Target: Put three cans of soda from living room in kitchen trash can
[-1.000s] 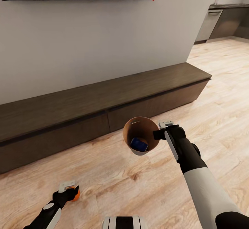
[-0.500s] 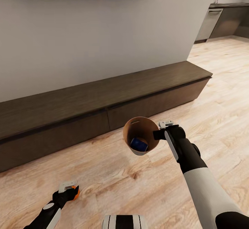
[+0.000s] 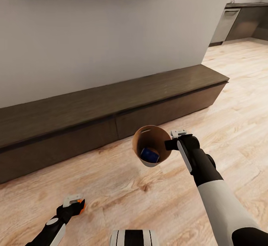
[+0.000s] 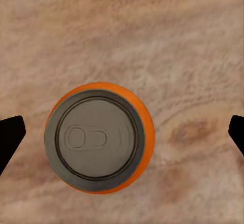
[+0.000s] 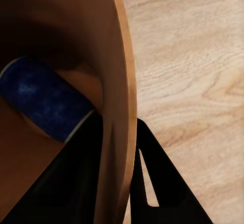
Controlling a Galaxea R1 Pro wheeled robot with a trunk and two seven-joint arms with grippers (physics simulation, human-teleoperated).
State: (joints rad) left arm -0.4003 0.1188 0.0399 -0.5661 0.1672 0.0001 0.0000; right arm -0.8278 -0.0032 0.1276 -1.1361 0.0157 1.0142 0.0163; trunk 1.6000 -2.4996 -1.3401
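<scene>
1. The orange soda can (image 4: 99, 137) stands upright on the plank floor (image 3: 123, 186), grey top toward your left wrist camera. It sits between the left gripper's (image 4: 122, 132) spread fingertips (image 4: 10, 135), nearer one tip than the other and touching neither.
2. Shift the left gripper so the can is midway between the jaws, then lower until the pads flank its side wall before closing. Off-centre, the nearer finger would likely push the can over.
3. Your right gripper (image 3: 175, 141) is pinched on the rim of the trash can (image 3: 150, 147), one finger inside the wall and one outside. It holds the bucket off the floor with the mouth tilted toward the head camera.
4. The dark blue soda can (image 3: 149, 155) lies at the bottom of that bucket. Keep the bucket steady while you work the left arm.
5. Beyond the grippers runs the long low dark-wood cabinet (image 3: 111, 108).
6. Against the earlier head pictures, both arms, the bucket and both cans are where they were; only the view has drifted very slightly.
</scene>
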